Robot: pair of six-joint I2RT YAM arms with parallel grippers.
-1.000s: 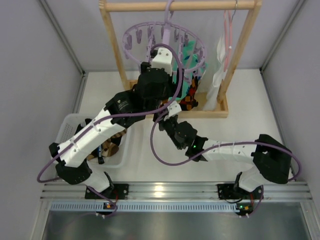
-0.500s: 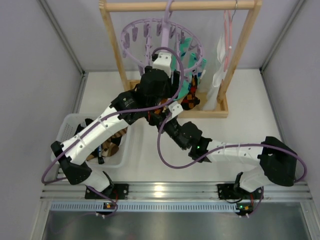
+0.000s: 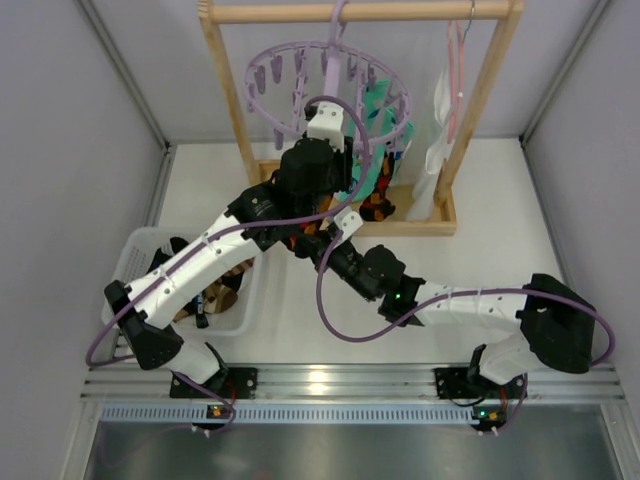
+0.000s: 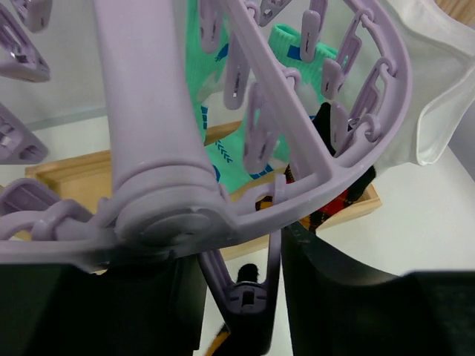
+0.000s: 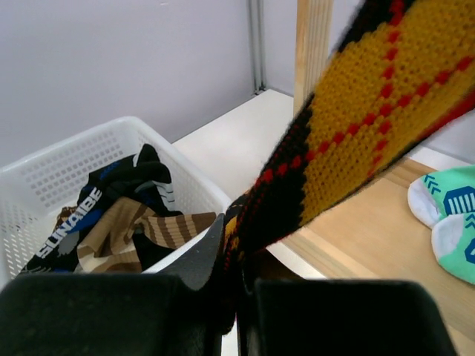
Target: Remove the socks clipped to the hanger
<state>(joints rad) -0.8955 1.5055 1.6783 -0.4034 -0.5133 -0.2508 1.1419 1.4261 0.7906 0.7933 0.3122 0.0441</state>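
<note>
The lilac hanger hangs from the wooden frame's top bar. Mint-green socks are clipped on its right side and also show in the left wrist view. Just under the ring's hub, my left gripper is closing on a dangling peg, its two levers between the jaws. The red-orange-black patterned sock stretches down from the hanger, and my right gripper is shut on its lower end. From above, that sock shows below the ring, with the right gripper low to its left.
A white basket at the left holds a black sock and a brown-striped sock. The wooden frame stands on a base board. A white cloth and a thin pink hanger hang at the right.
The left gripper's jaws are closing from wide open onto the peg. The lilac ring has swayed a little. The right arm has shifted slightly, still holding the patterned sock.
</note>
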